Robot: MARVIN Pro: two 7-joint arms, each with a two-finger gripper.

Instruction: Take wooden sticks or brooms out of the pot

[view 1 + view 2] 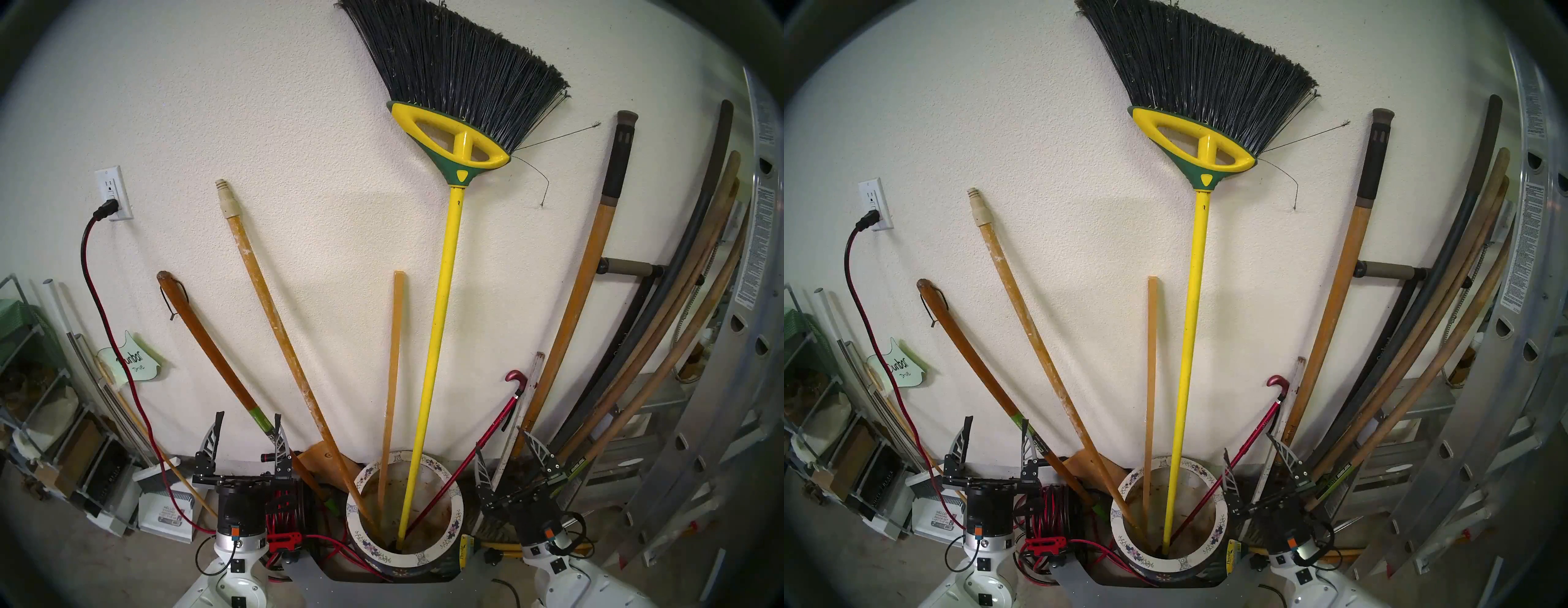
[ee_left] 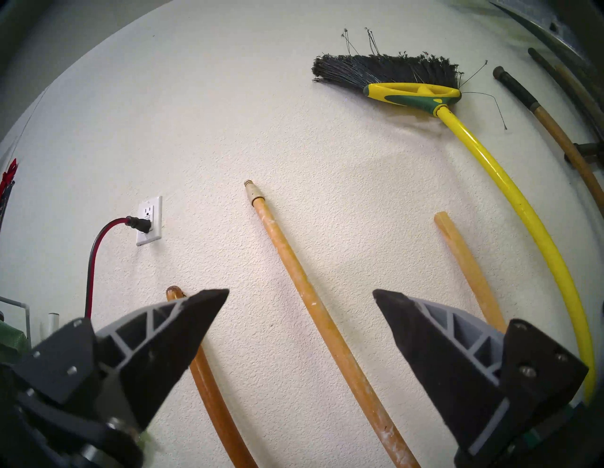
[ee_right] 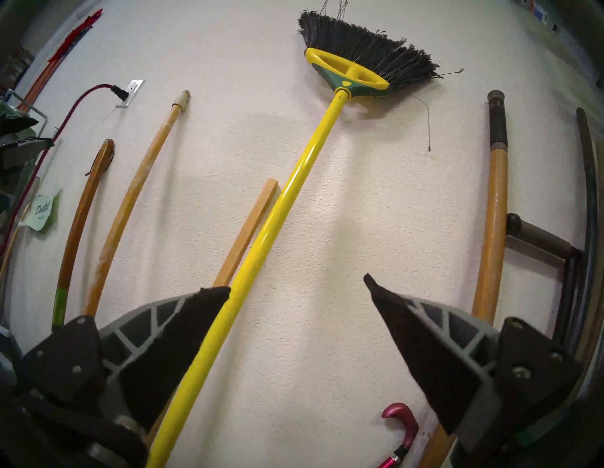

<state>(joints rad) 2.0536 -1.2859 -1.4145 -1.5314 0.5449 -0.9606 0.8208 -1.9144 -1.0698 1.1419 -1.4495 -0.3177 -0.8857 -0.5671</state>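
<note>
Both end effectors spread and empty; nothing is out of the pot yet.

The left end effector (image 1: 248,418) hangs released left of the pot (image 1: 454,496); the right end effector (image 1: 505,446) gapes beside its right rim, with the broom (image 3: 271,222) rising just by one fingertip. The broom, long pole (image 1: 275,314) and thin slat (image 1: 392,382) all stand in the pot against the wall (image 1: 254,127), so I judge every removal is left.

Even bright light, soft shadows on wall (image 1: 275,106); fisheye bending, dark rim.
</note>
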